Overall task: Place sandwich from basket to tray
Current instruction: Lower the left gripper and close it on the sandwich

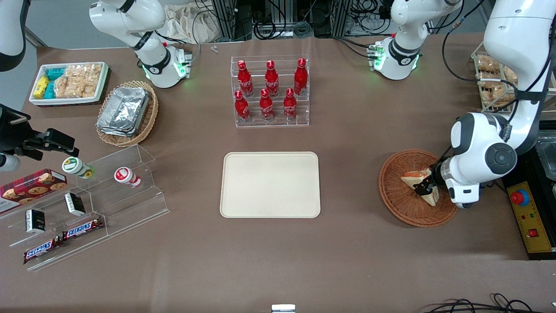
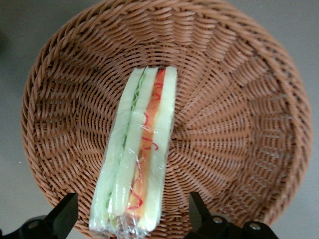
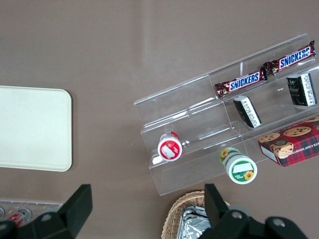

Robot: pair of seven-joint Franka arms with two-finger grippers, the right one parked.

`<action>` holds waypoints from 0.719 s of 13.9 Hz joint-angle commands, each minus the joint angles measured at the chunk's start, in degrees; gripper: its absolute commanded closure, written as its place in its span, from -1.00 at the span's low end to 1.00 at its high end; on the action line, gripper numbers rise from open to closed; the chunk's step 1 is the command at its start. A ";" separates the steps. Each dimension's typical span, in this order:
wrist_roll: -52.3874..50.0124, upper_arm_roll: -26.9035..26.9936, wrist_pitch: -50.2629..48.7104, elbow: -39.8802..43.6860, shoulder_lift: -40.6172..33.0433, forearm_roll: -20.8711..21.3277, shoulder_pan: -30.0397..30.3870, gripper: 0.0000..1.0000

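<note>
- Round reddish-brown wicker basket (image 1: 402,208) holds the plastic-wrapped triangular white-bread sandwich (image 2: 139,154).
- Flat cream rectangular tray (image 1: 270,184) has nothing on it.
- Left gripper (image 2: 132,216) straddles the sandwich, jaws apart; its lower corner's cut off.

Reddish-brown woven basket (image 2: 239,99); pale sandwich (image 2: 139,154), red and green layers; cream tray (image 1: 270,184); black gripper (image 2: 133,219) over basket

The gripper (image 1: 428,188) hovers over the basket (image 1: 402,204), fingers (image 2: 64,215) spread astride the sandwich (image 2: 139,159); bare table (image 1: 352,174) reaches the tray (image 1: 270,184).
</note>
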 commanded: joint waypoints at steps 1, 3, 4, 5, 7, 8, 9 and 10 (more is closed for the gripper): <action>-1.96 -0.33 2.20 -1.49 0.55 2.95 0.34 -1.00; -1.96 -0.33 3.08 -1.41 1.86 4.53 0.43 -1.00; -1.96 -0.33 3.69 -1.41 2.22 5.58 0.60 -1.00; -1.96 -0.33 3.96 -1.41 2.66 5.86 0.69 -0.99; -2.40 -0.24 3.96 -0.88 3.45 5.86 0.69 -0.37; -2.92 -0.33 4.05 -0.88 3.54 5.95 0.61 0.23; -3.02 -0.33 4.05 -0.79 3.63 5.95 0.60 0.71; -3.02 -0.33 4.05 -0.79 3.54 5.95 0.60 1.00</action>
